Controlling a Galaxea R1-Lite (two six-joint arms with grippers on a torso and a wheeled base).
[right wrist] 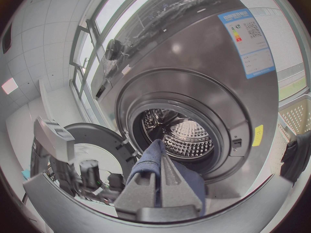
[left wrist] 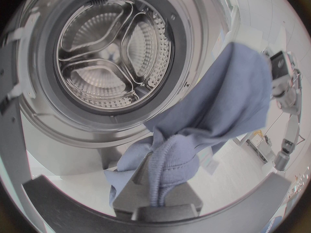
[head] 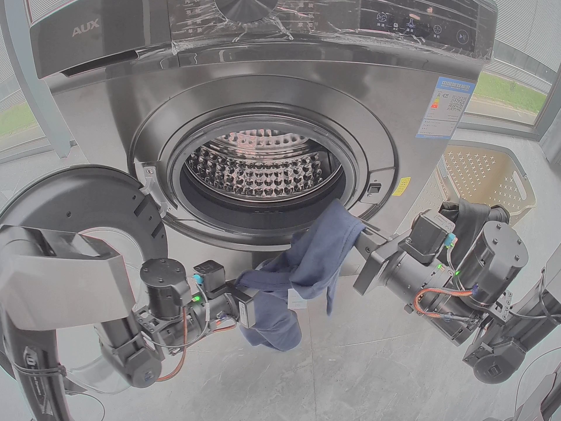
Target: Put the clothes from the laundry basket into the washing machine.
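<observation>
— Garment (head: 310,264): location?
— Below the drum (head: 257,165) mouth, at its five o'clock. Both grippers pinched tight on it: right gripper (head: 361,236) on top end, nearer drum; left gripper (head: 250,306) low, at six.

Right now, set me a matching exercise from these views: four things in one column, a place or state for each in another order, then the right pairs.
Things
1. blue garment
2. washing machine door
3. drum
4. laundry basket

Places or states
A. swung open on the robot's left
B. pinched by the left gripper and the right gripper, hanging in front of the opening
C. on the floor to the right of the machine
D. bare metal, no clothes visible inside

Pairs: 1-B, 2-A, 3-D, 4-C
</observation>
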